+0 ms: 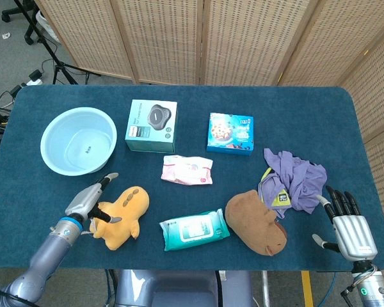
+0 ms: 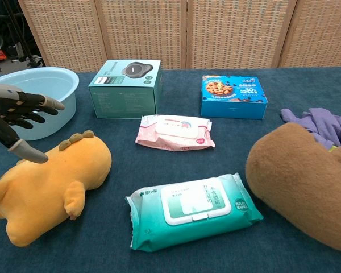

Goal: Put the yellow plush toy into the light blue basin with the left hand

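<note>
— Near the table's front left, what does the head view show?
— The yellow plush toy point(image 1: 120, 217) lies there, apart from the light blue basin point(image 1: 77, 140) behind it. The left hand point(image 1: 89, 199) is spread wide, holding nothing, at the toy's left side. The right hand point(image 1: 349, 225) hovers spread at the front right.
— And the chest view?
— The left hand point(image 2: 14, 115), fingers apart, hangs over the toy point(image 2: 48, 187), before the basin point(image 2: 37, 99).
</note>
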Controlling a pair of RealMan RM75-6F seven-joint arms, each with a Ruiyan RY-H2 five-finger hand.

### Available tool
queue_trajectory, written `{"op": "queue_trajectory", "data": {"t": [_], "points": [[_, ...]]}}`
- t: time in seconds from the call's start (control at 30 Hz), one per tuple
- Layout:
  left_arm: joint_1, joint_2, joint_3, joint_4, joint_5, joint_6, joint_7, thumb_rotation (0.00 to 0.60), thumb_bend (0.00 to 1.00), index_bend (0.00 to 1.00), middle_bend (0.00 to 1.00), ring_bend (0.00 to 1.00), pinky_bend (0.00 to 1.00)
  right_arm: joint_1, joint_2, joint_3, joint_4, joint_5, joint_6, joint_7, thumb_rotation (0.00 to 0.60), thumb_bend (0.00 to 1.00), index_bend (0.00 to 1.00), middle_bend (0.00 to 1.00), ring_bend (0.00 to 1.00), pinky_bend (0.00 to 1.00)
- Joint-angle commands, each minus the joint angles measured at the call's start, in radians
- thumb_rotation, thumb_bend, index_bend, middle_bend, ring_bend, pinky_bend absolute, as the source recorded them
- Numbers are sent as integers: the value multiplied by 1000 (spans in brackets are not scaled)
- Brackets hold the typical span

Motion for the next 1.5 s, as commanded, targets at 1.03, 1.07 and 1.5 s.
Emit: {"op": "queue_trajectory", "data": {"t": [1.03,1.07,1.5], "points": [[-140,-343,31,175,-216,325,193,600,658,628,285,279,342,2,11,-14,-3,-38,5,46,600,209,139,0,0,0],[-139,-341,25,175,-214,328,193,600,668,642,300,292,351,2,12,-15,-3,-40,5,48,600,209,139,0,0,0],[-130,-285,-62,102,-117,359,176,600,701,709,359,354,395,3,12,-18,-3,-43,2,51,600,209,138,0,0,0]]}}
